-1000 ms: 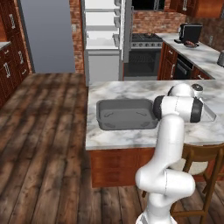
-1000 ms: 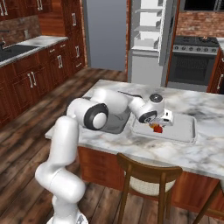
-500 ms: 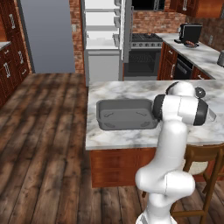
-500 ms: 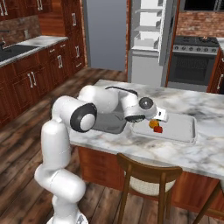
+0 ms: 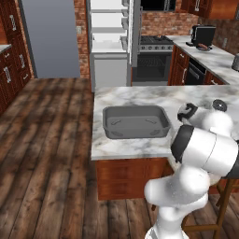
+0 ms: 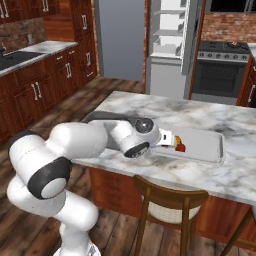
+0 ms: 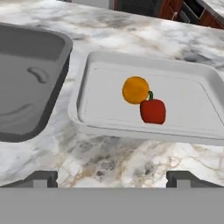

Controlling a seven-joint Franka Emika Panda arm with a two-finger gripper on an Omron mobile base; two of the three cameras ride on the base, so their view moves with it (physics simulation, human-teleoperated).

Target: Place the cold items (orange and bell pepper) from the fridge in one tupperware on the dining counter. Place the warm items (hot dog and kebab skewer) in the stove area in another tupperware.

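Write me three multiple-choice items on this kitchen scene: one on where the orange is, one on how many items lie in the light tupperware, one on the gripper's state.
1. Where is the orange?
A. In the dark tupperware
B. In the light tupperware, touching the bell pepper
C. On the bare counter

2. How many items lie in the light tupperware?
A. None
B. Two
C. Four

3. What is the state of the gripper?
A. Open, holding nothing
B. Shut on the bell pepper
C. Shut on the orange

Answers:
1. B: the hand view shows the orange inside the light tupperware, against the pepper.
2. B: just the orange and the red pepper lie in it.
3. A: the fingertips stand wide apart at the bottom of the hand view, with both items lying free in the tupperware beyond them.
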